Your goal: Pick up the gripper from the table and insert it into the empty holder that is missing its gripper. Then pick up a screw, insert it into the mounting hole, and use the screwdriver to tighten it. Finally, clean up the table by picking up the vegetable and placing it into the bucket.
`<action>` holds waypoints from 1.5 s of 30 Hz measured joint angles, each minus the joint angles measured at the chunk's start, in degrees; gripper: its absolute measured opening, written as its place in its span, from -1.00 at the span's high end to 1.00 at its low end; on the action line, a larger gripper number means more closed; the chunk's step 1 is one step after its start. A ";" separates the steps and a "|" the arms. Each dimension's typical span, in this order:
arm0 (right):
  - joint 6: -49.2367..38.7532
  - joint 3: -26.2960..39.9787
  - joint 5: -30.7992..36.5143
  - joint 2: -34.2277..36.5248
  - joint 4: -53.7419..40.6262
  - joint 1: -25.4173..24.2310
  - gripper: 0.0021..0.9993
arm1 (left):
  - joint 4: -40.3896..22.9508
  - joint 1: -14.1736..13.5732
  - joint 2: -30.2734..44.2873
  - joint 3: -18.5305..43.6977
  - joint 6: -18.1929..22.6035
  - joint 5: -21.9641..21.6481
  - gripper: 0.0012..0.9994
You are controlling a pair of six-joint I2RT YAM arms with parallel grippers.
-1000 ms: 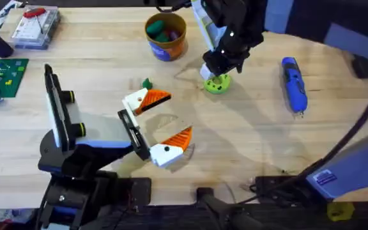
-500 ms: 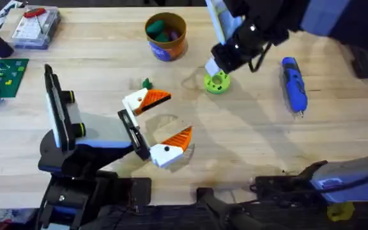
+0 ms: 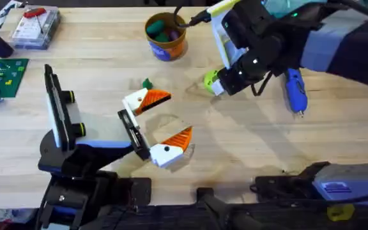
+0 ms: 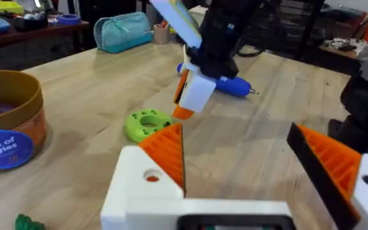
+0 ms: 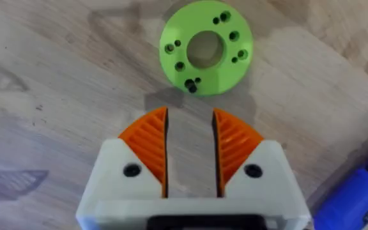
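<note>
Now | right pincer (image 5: 190,144) slightly parted, empty, above green disc (image 5: 206,47) | left pincer (image 3: 160,124) wide apart, empty

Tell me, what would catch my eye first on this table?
Probably the right gripper, white with orange ribbed pads slightly apart, hanging just above a bright green ring full of small holes near the table's middle. Just to its right lies a blue screwdriver, and toward the back stands an orange-brown bucket with green vegetables inside.
</note>
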 joint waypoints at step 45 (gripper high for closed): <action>0.65 2.43 0.07 9.94 3.69 -0.02 0.30 | 0.00 0.00 0.00 0.00 0.01 0.02 -0.97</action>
